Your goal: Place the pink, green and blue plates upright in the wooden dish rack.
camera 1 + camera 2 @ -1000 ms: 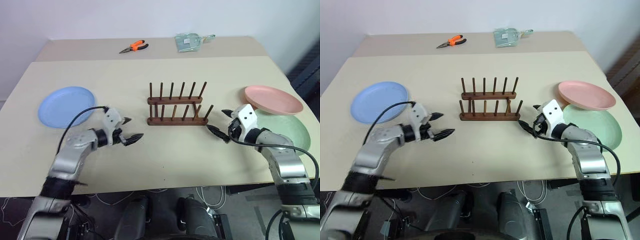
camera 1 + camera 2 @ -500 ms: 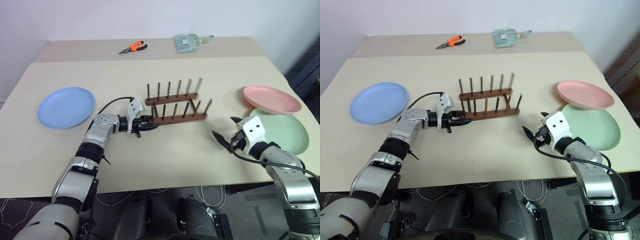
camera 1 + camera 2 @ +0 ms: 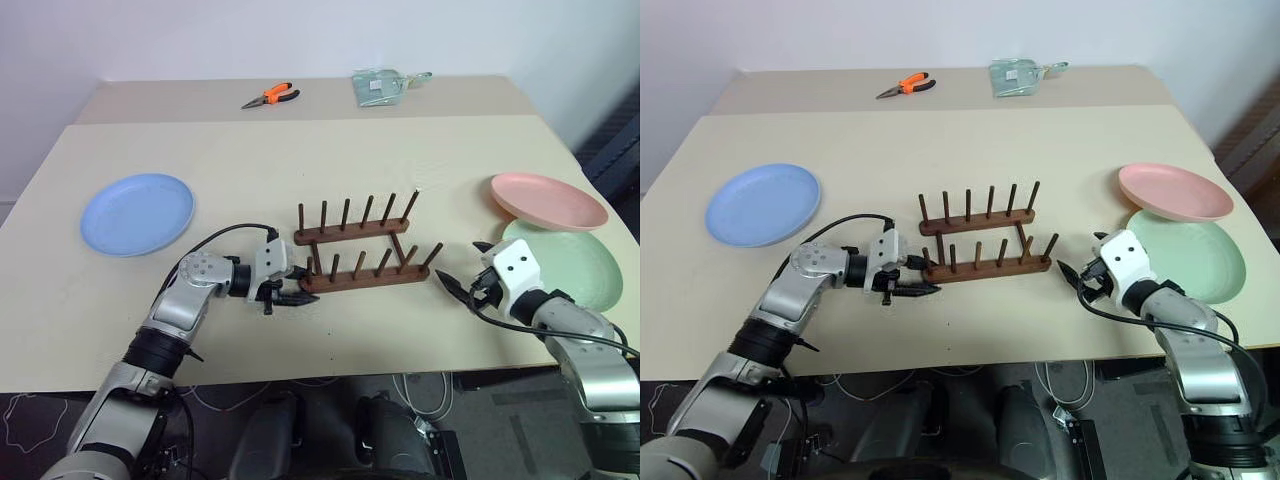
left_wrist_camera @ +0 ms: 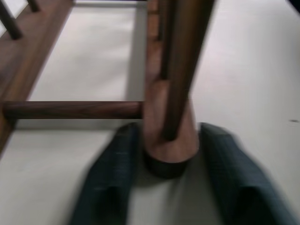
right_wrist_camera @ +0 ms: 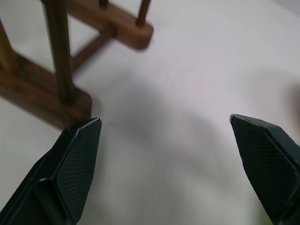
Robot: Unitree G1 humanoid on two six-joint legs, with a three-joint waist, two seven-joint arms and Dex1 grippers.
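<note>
Left tool (image 3: pixel 291 286) straddling near end of wooden dish rack (image 3: pixel 362 247), fingers spread

Small dark brown wooden dish rack (image 3: pixel 358 250) with smooth pegs, matt round pink (image 3: pixel 548 200), mint green (image 3: pixel 575 262) and light blue plates (image 3: pixel 137 200), matt beige bench (image 3: pixel 300 160)

A robot test lab or workshop: a plain beige table (image 3: pixel 300 150) stands against a bare white wall (image 3: pixel 250 35). Orange-handled pliers (image 3: pixel 270 96) lie at upper centre of the frame, and loose cables (image 3: pixel 420 385) hang below the table's near edge.
</note>
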